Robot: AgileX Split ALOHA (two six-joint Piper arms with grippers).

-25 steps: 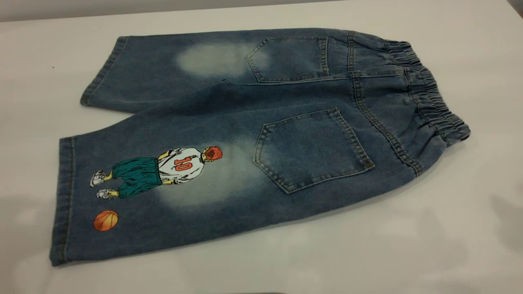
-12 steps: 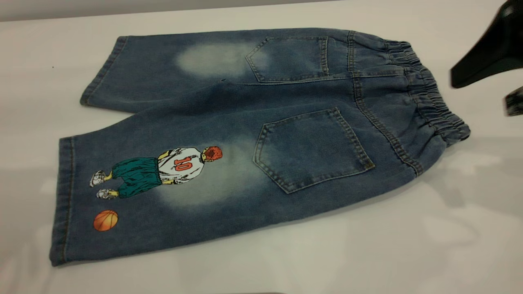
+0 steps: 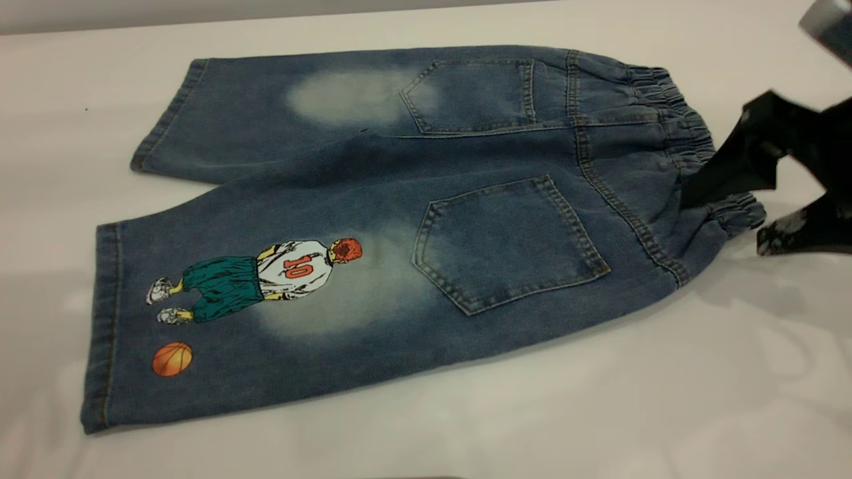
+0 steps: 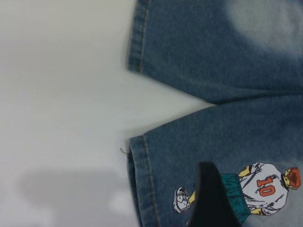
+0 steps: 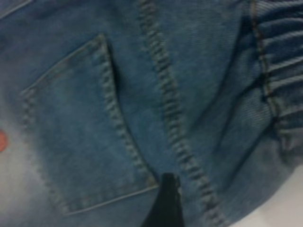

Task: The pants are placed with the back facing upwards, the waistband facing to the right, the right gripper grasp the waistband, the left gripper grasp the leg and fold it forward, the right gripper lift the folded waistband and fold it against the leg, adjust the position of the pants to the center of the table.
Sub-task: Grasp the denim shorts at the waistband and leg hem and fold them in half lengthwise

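Note:
Blue denim pants (image 3: 399,199) lie flat with the back pockets up and the elastic waistband (image 3: 692,143) to the right. The near leg (image 3: 219,319) carries a printed basketball player (image 3: 266,276) and a ball. My right gripper (image 3: 724,223) reaches in from the right and is open. One finger (image 3: 722,174) is over the waistband's near end and the other (image 3: 799,234) is beside it above the table. In the right wrist view a finger (image 5: 163,203) is beside the near back pocket (image 5: 80,132). Part of my left gripper (image 4: 211,198) shows over the near leg's print (image 4: 265,187).
The white table (image 3: 599,399) runs bare around the pants, with a wide strip in front and to the left. The far leg's hem (image 3: 166,120) lies near the back left. The two leg hems part in the left wrist view, with table (image 4: 61,94) between them.
My right gripper has come in from the right edge and dropped to the waistband's near end. The pants have not shifted.

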